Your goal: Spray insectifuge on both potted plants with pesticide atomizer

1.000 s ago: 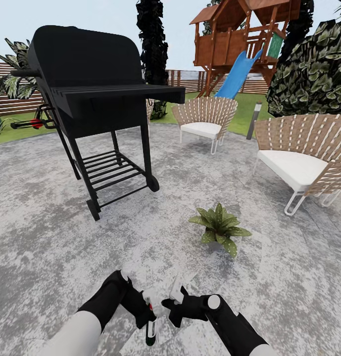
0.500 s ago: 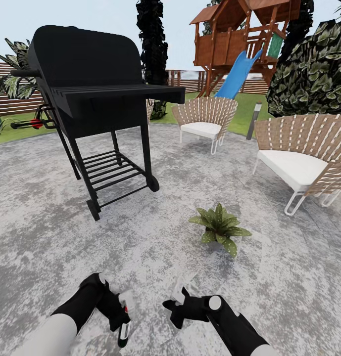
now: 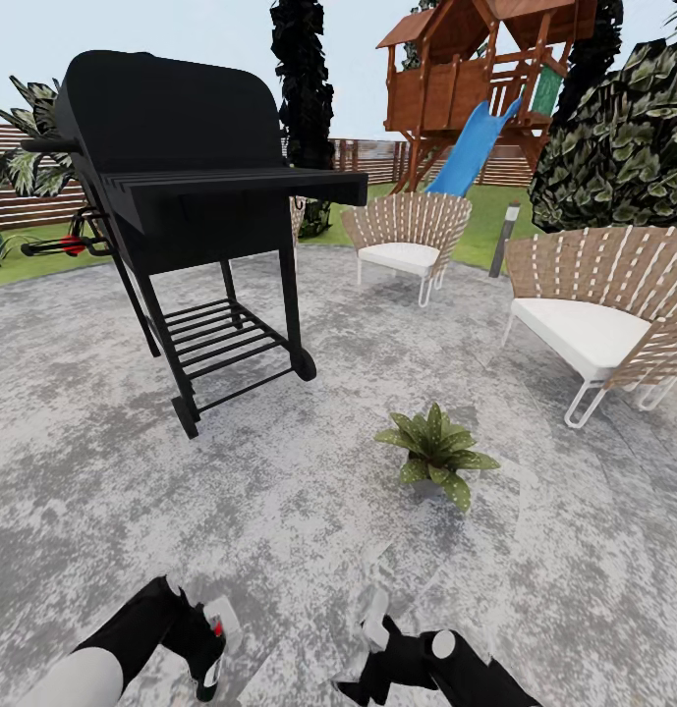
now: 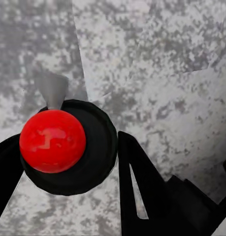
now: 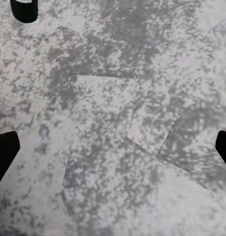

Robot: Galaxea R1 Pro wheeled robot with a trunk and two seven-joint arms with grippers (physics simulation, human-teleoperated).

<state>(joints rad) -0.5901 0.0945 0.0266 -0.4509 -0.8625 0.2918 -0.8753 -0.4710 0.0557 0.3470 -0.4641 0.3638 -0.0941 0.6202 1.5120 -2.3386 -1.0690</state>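
Note:
My left gripper (image 3: 202, 650) is shut on the pesticide atomizer (image 3: 214, 638), low at the bottom left of the head view; its white head with a red spot points up and its dark body hangs below. In the left wrist view the atomizer's red spot (image 4: 52, 141) sits on a black round body between my black fingers (image 4: 142, 187). My right gripper (image 3: 375, 617) hovers open over the patio, apart from the bottle, with its fingertips wide in the right wrist view (image 5: 113, 147). One potted plant (image 3: 436, 454) with broad green leaves stands on the patio ahead and to the right.
A black grill (image 3: 200, 196) on a wheeled stand is ahead on the left. Two wicker chairs (image 3: 407, 241) (image 3: 593, 304) stand to the right, with a short lamp post (image 3: 505, 238) between them. Behind are the playhouse with blue slide (image 3: 474, 147), the fence and a large bush (image 3: 623, 137).
My left gripper has carried the atomizer left and down, away from the right gripper. The right gripper has also sunk lower in the head view. The camera has not moved.

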